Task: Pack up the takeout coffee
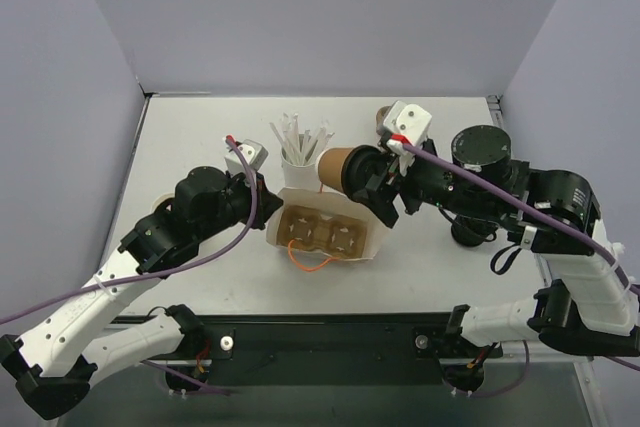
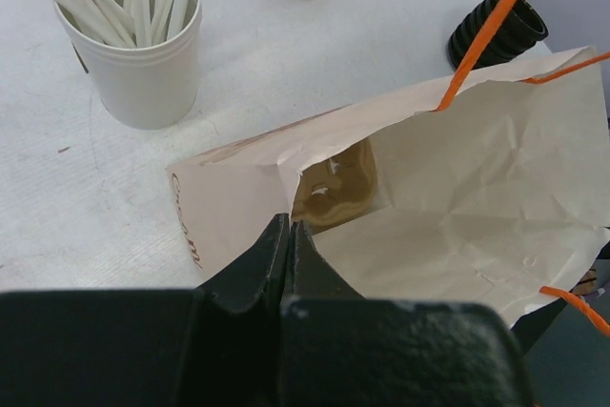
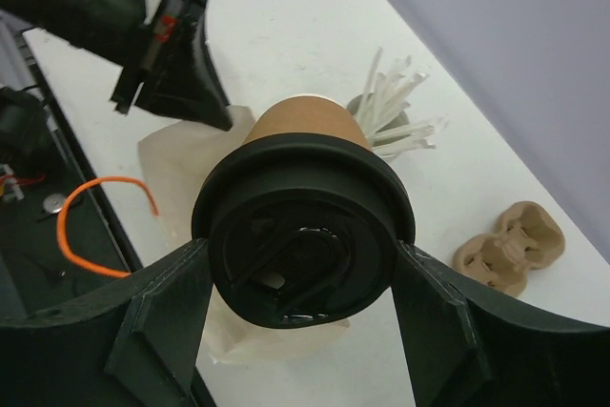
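Observation:
The takeout coffee [image 1: 336, 168], a brown paper cup with a black lid [image 3: 303, 226], lies tilted on its side in the air above the far right rim of the open paper bag [image 1: 372, 239]. My right gripper [image 1: 372, 183] is shut on it, one finger on each side of the lid [image 3: 162, 302]. My left gripper [image 2: 289, 227] is shut on the bag's left rim [image 2: 238, 207] and holds the mouth open. A brown pulp carrier [image 2: 334, 188] sits inside the bag.
A white cup of stirrers [image 1: 300, 152] stands just behind the bag. A loose pulp carrier [image 3: 510, 245] lies at the back of the table. A stack of black lids [image 2: 498, 28] sits beyond the bag. One of the bag's orange handles [image 1: 310, 262] hangs toward the near edge.

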You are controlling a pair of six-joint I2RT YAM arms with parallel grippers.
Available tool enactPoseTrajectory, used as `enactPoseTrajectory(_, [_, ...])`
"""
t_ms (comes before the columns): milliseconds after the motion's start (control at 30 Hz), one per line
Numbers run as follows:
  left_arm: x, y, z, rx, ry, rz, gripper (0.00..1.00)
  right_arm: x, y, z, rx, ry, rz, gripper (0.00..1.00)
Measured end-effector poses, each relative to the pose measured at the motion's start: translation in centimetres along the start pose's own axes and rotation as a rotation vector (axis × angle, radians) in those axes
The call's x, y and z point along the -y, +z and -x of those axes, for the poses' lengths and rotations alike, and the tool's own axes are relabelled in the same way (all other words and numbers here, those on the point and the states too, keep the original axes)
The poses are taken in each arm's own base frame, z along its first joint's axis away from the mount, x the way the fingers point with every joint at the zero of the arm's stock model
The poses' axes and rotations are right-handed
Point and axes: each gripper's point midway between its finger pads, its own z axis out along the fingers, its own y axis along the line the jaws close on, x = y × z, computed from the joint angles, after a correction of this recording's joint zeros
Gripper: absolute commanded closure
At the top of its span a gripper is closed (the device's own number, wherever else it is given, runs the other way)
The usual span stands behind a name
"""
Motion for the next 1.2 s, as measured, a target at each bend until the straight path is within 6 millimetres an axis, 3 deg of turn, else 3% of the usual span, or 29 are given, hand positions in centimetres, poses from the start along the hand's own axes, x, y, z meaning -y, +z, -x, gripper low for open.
enactPoseTrajectory(233, [-0.1,-0.1,0.2,0.006,-0.003,0.003,1.0,-4.8,2.3,-2.0,-0.076,-0.118,0.144,0.46])
enactPoseTrajectory(367, [0.0,-0.3,0.7,0.033,0.001,-0.007,1.0,-6.0,4.5,-5.0,-0.179,-0.221,0.154,0.48])
enactPoseTrajectory(567, [0.5,-1.3,0.9,0.142,0.023,-0.073,1.0,-6.3,7.1,-11.2,-0.354,-0.391,0.117,0.48])
enactPoseTrajectory(700, [0.2,-1.8,-0.5,0.175,0.025,-0.094,1.0,-6.0,8.7,-14.0,-0.416,-0.488,0.062,0.48])
enactPoseTrajectory(867, [0.6,-2.0,-0.4,0.201,0.033,-0.127,1.0,-6.2,10.2,-16.6,-0.45,-0.57,0.024,0.48])
enactPoseTrajectory(1033, [0.3,-2.3,-1.8,0.233,0.068,-0.149,1.0,-6.1,11.5,-18.2,-0.455,-0.615,-0.01,0.48])
enactPoseTrajectory(1200, [1.0,-2.7,-1.5,0.269,0.111,-0.193,1.0,-5.9,12.9,-20.2,-0.454,-0.646,-0.057,0.48])
